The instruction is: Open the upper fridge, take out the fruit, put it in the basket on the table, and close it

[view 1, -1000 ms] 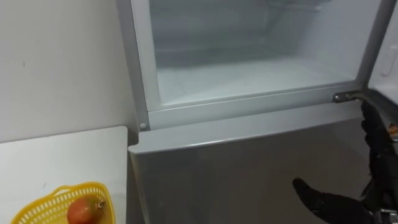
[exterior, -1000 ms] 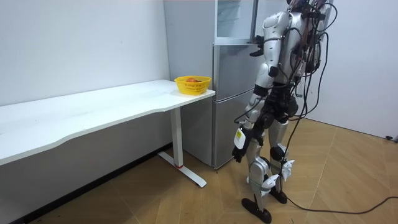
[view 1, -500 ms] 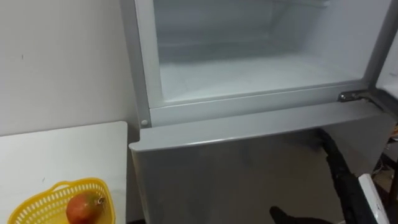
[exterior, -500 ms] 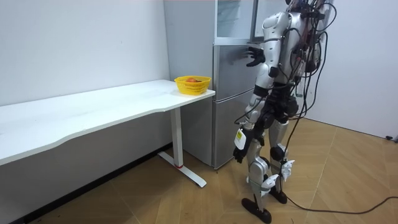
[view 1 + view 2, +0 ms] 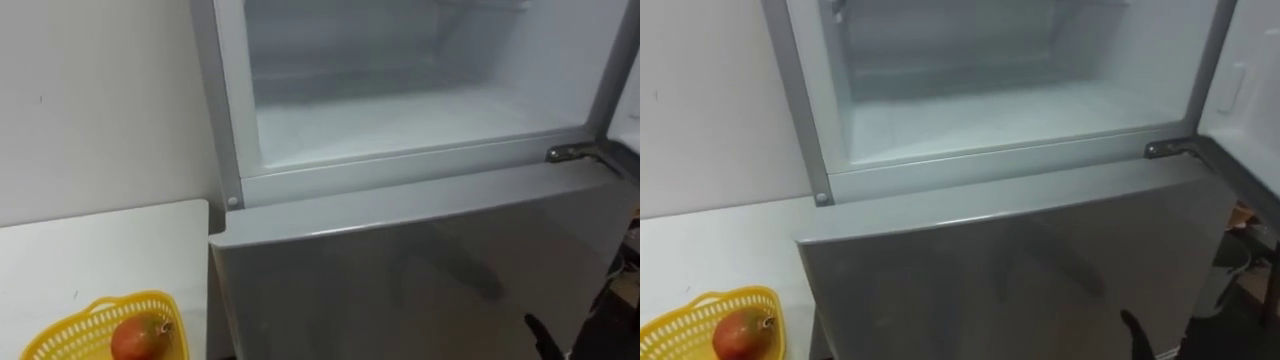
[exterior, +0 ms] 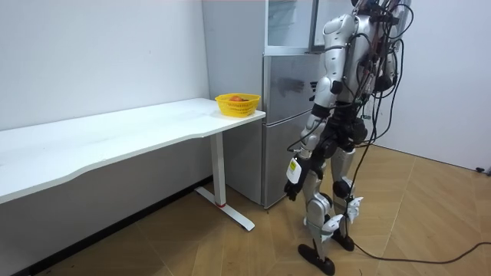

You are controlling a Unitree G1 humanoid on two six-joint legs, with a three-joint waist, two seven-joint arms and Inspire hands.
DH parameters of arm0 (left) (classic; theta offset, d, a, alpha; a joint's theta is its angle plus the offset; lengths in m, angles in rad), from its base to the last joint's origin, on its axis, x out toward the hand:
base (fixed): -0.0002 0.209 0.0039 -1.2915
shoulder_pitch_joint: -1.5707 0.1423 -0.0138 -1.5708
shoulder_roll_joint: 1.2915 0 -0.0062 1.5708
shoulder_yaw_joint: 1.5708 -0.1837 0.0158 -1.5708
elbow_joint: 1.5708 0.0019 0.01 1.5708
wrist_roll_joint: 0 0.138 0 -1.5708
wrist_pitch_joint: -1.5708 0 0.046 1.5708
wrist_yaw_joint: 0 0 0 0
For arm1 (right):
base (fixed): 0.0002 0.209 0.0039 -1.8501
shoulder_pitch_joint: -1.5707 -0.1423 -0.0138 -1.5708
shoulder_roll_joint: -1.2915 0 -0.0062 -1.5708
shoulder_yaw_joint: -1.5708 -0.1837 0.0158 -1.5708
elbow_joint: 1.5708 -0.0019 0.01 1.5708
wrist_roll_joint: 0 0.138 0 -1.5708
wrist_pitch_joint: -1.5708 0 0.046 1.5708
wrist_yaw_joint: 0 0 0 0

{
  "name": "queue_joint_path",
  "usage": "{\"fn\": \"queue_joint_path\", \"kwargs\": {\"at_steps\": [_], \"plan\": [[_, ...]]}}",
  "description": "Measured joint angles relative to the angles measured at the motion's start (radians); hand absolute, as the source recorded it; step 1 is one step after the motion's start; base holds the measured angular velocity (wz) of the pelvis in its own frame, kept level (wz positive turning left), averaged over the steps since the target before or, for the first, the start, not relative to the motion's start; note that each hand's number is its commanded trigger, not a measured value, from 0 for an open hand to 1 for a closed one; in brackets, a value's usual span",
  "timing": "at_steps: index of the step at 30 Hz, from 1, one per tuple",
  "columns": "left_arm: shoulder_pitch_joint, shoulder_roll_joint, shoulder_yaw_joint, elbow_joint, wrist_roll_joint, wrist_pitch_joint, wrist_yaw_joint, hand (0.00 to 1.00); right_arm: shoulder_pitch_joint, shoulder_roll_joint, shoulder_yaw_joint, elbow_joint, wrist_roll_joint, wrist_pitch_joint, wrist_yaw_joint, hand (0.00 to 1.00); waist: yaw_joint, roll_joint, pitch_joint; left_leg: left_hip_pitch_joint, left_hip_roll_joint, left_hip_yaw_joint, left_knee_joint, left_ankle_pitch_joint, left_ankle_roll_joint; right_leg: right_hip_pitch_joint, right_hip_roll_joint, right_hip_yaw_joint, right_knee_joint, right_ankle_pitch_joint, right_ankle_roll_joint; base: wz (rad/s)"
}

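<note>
right hand (image 5: pixel 533 328) lower, fruit (image 5: pixel 138 338) far left

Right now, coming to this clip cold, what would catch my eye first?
The upper fridge compartment stands open straight ahead, white inside. Next comes the yellow basket on the white table at lower left, holding one reddish fruit. A dark fingertip of the right hand shows at lower right, before the closed lower door.

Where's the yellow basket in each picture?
Left eye view: yellow basket at the bottom left corner, on the white table.
Right eye view: yellow basket at the bottom left, cut by the edge.
Room view: yellow basket mid-picture, on the table's end beside the fridge.
Shared landmark: the grey fridge, right of the table in every view.
</note>
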Motion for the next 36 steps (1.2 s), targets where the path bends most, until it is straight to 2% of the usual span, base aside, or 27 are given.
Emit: {"fn": "queue_joint_path", "kwargs": {"at_steps": [3,7,11,17,22,25,29,36], "plan": [[0.003,0.002,0.003,-0.006,0.000,0.002,0.018,0.00,0.015,0.001,-0.027,0.005,0.144,-0.001,-0.054,0.00,-0.015,-0.009,0.0031,0.003,-0.001,0.004,-0.002,0.000,0.000,0.006,0.000,0.009,-0.006,-0.003,0.003,0.00],[0.012,0.002,0.007,-0.016,-0.001,0.002,0.024,0.00,0.030,0.002,-0.066,0.044,0.263,-0.001,-0.139,0.00,-0.030,-0.017,0.0055,0.004,-0.001,0.008,-0.003,-0.005,0.002,0.008,0.001,0.006,-0.010,-0.004,0.005,-0.01],[0.044,0.002,0.022,-0.057,-0.001,0.001,0.048,0.00,0.056,0.015,-0.144,0.069,0.440,-0.001,-0.240,0.00,-0.055,-0.018,0.0030,0.004,-0.003,0.005,-0.009,-0.005,0.002,0.009,0.001,0.009,-0.018,-0.003,0.006,0.01],[0.047,0.005,0.039,-0.058,-0.020,0.000,0.087,0.00,0.057,0.021,-0.249,0.087,0.700,-0.003,-0.380,0.00,-0.086,-0.021,0.0022,0.004,-0.002,0.010,-0.010,-0.005,0.002,0.009,0.002,0.008,-0.020,-0.004,0.005,-0.02],[0.055,0.015,0.045,-0.076,-0.029,0.000,0.086,0.00,0.053,0.015,-0.352,0.087,0.858,-0.004,-0.439,0.00,-0.095,-0.043,0.0002,0.004,-0.003,0.011,-0.007,-0.005,0.002,0.007,0.001,0.011,-0.019,-0.007,0.006,-0.01],[0.075,0.015,0.102,-0.097,-0.028,-0.002,0.075,0.00,0.038,0.013,-0.433,0.085,0.902,-0.008,-0.481,0.00,-0.093,-0.057,-0.0009,0.006,-0.002,0.011,-0.007,-0.005,0.002,0.004,0.003,0.019,-0.019,-0.008,0.006,-0.01],[0.086,0.017,0.153,-0.129,-0.036,-0.004,0.054,0.00,-0.013,-0.050,-0.489,0.071,0.977,-0.038,-0.530,0.00,-0.098,-0.061,-0.0001,-0.001,-0.003,0.013,-0.010,-0.005,0.002,-0.012,0.002,0.019,-0.016,-0.007,0.008,-0.03],[0.082,0.018,0.178,-0.141,-0.034,-0.013,0.036,0.00,-0.058,-0.088,-0.546,-0.116,0.966,-0.051,-0.564,0.00,-0.107,-0.065,0.0011,-0.015,-0.003,0.011,-0.006,-0.005,0.002,-0.026,0.003,0.018,0.000,-0.008,0.006,0.01]]}}
